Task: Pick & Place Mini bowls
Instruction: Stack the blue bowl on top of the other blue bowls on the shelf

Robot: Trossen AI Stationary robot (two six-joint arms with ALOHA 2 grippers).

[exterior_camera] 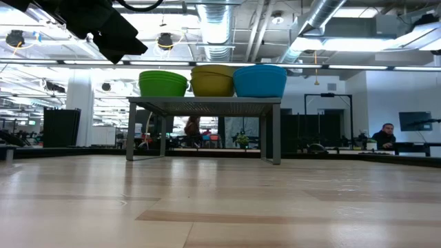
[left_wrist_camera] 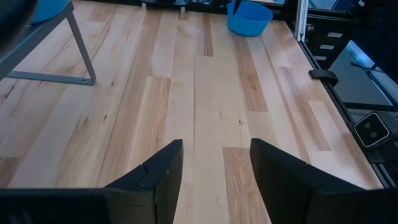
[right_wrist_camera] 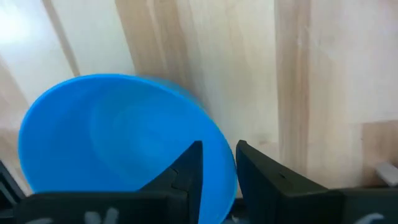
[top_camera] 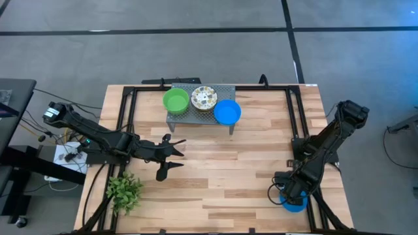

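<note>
Three stacks of mini bowls sit on the grey rack [top_camera: 200, 116]: green bowls [top_camera: 176, 100], patterned bowls [top_camera: 204, 98], blue bowls [top_camera: 227, 111]. Well away from the rack, at the table's [top_camera: 215, 170] corner, the right pincer [right_wrist_camera: 217, 167] is still open around the rim of another blue bowl [right_wrist_camera: 118, 134]. The left pincer [left_wrist_camera: 216, 165] hovers open near the plant [top_camera: 124, 190].

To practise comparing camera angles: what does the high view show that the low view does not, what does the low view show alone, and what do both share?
Only the high view shows the right gripper still open around the rim of a blue bowl, and the plant. Only the low view shows the room and a seated person. Both show the grey stand with its green bowls, patterned bowls and blue bowls on the stand.
</note>
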